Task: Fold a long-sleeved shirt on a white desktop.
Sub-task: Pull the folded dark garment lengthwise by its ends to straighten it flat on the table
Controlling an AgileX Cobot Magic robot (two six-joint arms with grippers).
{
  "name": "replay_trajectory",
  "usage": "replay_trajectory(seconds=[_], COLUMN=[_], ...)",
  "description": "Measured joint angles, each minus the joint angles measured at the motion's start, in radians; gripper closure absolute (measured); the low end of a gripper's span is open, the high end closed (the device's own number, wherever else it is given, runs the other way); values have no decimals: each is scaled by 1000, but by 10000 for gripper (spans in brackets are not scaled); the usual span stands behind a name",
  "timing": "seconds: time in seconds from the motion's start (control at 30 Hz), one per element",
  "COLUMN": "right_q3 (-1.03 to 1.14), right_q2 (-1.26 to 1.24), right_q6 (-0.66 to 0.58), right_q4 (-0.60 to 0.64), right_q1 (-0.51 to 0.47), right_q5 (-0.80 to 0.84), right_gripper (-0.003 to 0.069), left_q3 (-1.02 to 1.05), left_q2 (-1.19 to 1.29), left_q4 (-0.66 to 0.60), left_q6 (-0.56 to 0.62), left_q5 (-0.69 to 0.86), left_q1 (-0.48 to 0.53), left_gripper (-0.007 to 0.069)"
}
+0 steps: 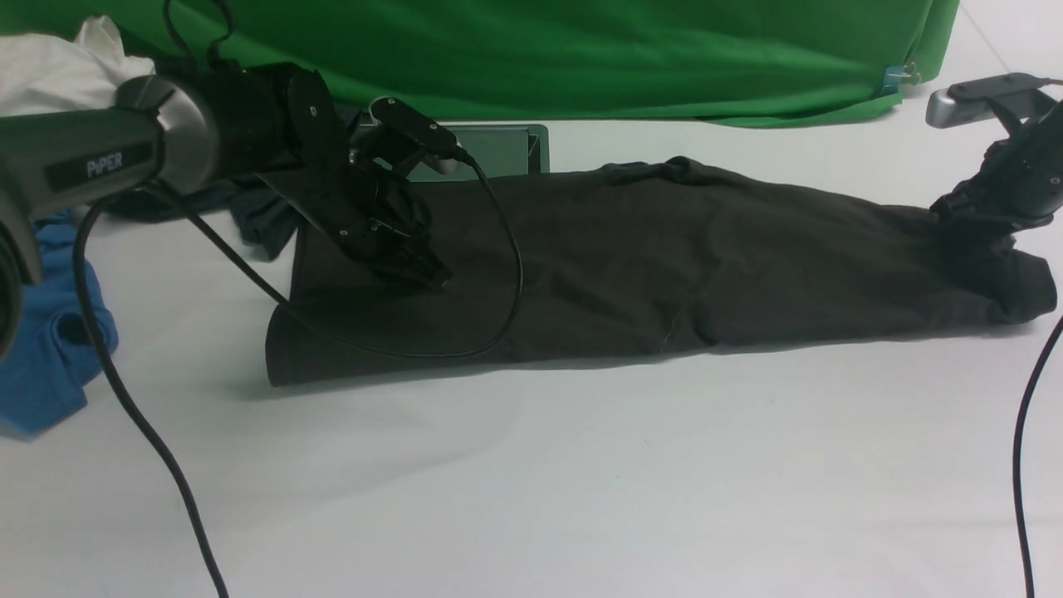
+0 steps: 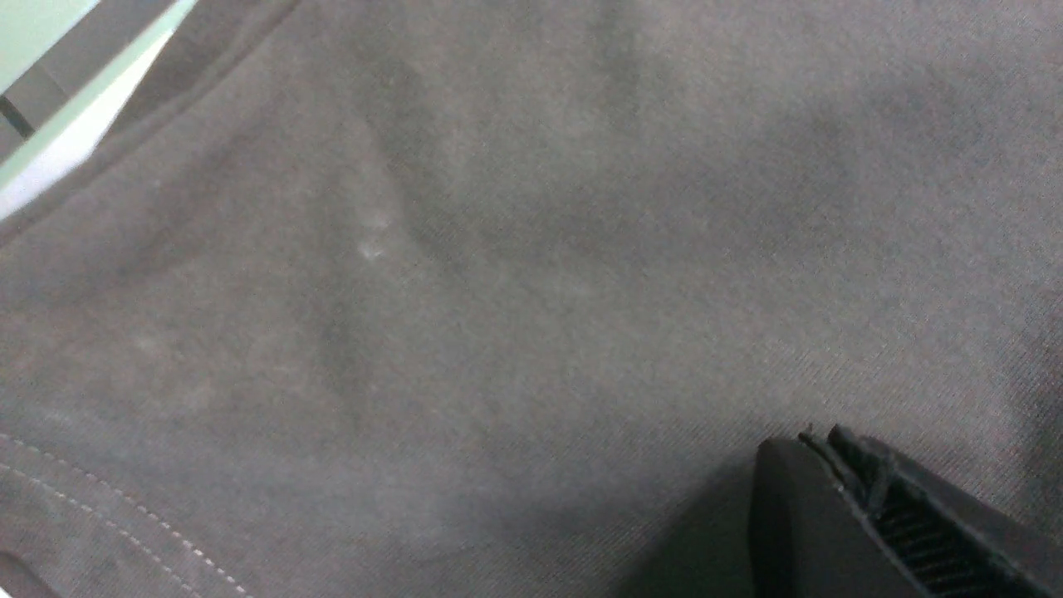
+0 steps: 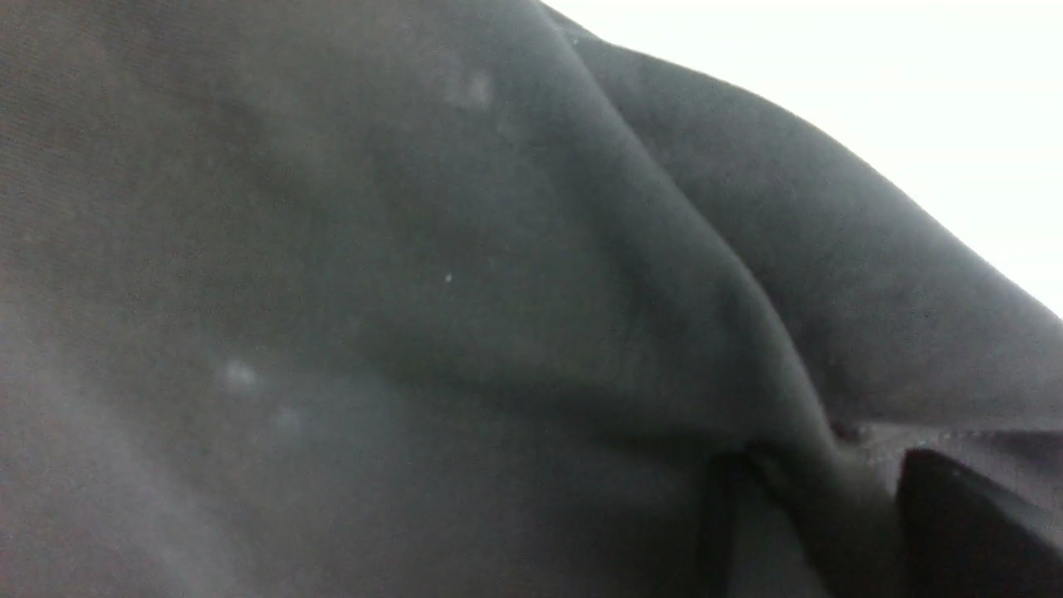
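We see the long-sleeved shirt (image 1: 664, 266) lying on the white bench (image 1: 581, 482) as one long dark band. It runs from left of centre to the far right edge of the front view. Its left end is a straight, squared edge. Its right end narrows to a rounded, bunched tip, and a small hump of cloth stands up along its far edge near the middle.

The left tool (image 1: 432, 278) is down on the shirt near that left end, a little in from the far edge. In the left wrist view its fingers (image 2: 872, 515) lie pressed together, tips on flat cloth. We see nothing pinched between them. A black cable (image 1: 511, 282) from that arm droops in a loop across the shirt.

The right tool (image 1: 984, 228) sits on the shirt's right end. In the right wrist view its fingers (image 3: 955, 515) stand a little apart, and a raised ridge of the shirt's cloth is drawn in between them, so we read it as open around that fold. Bare bench shows pale beyond the ridge.

Left of the shirt, a blue garment (image 1: 50, 349) lies near the bench's left edge. A dark grey-green garment (image 1: 257, 216) lies farther back, partly behind the left arm. A white cloth (image 1: 50, 66) is heaped at the far left. A green backdrop (image 1: 581, 50) hangs along the far side, with a flat grey panel (image 1: 507, 149) just in front of it, beyond the shirt.
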Motion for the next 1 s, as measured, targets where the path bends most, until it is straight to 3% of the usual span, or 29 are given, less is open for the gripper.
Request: replay_trajectory(seconds=[0.1, 0.2, 0.47, 0.73, 1.0], right_q3=[0, 0, 0, 1, 1], right_q2=[0, 0, 0, -90, -83], right_q6=[3, 5, 0, -6, -29], right_q4=[-1, -2, -2, -5, -5], right_q1=[0, 0, 0, 0, 0], right_q5=[3, 8, 8, 29, -132], right_gripper=[383, 410, 600, 608, 598], left_q3=[0, 0, 0, 0, 0], left_q2=[0, 0, 0, 0, 0], left_q4=[0, 0, 0, 1, 1], left_q6=[0, 0, -1, -1, -1], left_q5=[0, 0, 0, 0, 11], left_q1=[0, 0, 0, 0, 0], left_gripper=[608, 608, 608, 608, 608])
